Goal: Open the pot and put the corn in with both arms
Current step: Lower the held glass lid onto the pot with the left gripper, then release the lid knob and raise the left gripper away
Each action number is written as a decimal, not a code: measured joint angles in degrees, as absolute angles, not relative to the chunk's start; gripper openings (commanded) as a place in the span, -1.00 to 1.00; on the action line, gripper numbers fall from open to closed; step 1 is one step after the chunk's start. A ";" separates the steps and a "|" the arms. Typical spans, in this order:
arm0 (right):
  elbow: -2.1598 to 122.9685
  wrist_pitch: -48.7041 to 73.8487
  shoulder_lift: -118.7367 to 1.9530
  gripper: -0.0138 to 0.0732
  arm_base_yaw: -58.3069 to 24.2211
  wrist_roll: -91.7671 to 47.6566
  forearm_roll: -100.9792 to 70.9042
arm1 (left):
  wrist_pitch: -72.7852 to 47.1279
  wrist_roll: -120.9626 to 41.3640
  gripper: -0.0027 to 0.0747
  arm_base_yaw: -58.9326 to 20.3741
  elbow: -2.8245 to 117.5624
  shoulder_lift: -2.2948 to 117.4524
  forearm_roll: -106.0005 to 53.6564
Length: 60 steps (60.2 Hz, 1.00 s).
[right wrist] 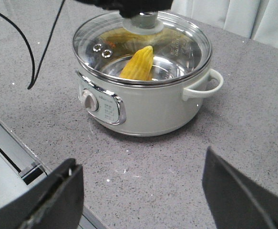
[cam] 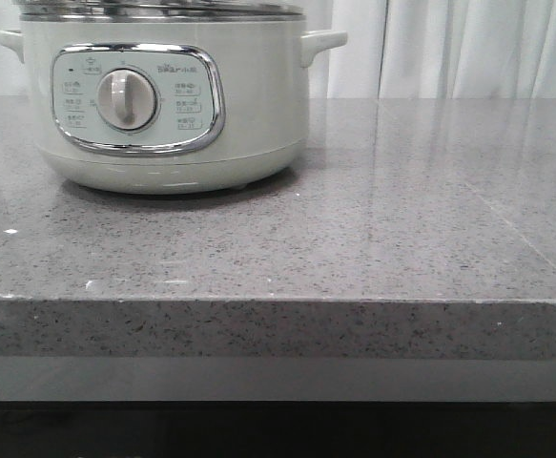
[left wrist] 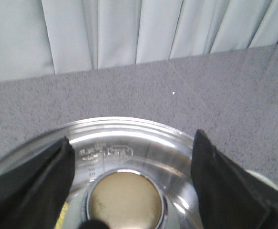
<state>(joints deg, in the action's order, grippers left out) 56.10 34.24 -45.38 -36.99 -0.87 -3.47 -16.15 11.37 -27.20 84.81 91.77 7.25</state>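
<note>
The corn (right wrist: 138, 63) lay inside the pot (cam: 168, 105), tilted with its tip raised and seen through a glass lid (right wrist: 177, 45) that sat on the pot's steel rim. The pale grey-green pot stood on a speckled grey stone counter (cam: 401, 229), toward the counter's left as the robot faced it, its chrome-framed control panel (cam: 136, 98) and white dial (cam: 127, 98) turned to the front edge. Two small side handles jutted from its wall; the one on the robot's right (cam: 321, 43) showed clearly in the front view.

In the right wrist view a dark shape at the top edge covered the lid's grey knob (right wrist: 146, 23), and it could not be told from that picture what it was. A thin black cable (right wrist: 33, 62) hung in a loop beside the pot, on the side away from the visible handle.

The left gripper (left wrist: 134, 167) hung directly over the lid, its two black fingers (left wrist: 43, 176) spread wide apart on either side of the round knob (left wrist: 125, 200), with neither finger seen touching it. The right gripper (right wrist: 141, 191) hovered over bare counter in front of the pot, nearer the counter's front edge, its dark fingers (right wrist: 57, 200) likewise spread and holding nothing.

Pale curtains (cam: 449, 48) hung behind the counter, beyond the pot.
</note>
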 measured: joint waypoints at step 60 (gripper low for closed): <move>56.10 34.24 -45.38 0.56 -36.99 -0.87 -3.47 | -34.83 11.37 0.39 -27.20 49.34 44.12 9.64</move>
<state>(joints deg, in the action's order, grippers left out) 56.10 34.24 -45.38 -36.99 -0.87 -3.47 -34.83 11.37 -27.20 49.34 44.12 9.64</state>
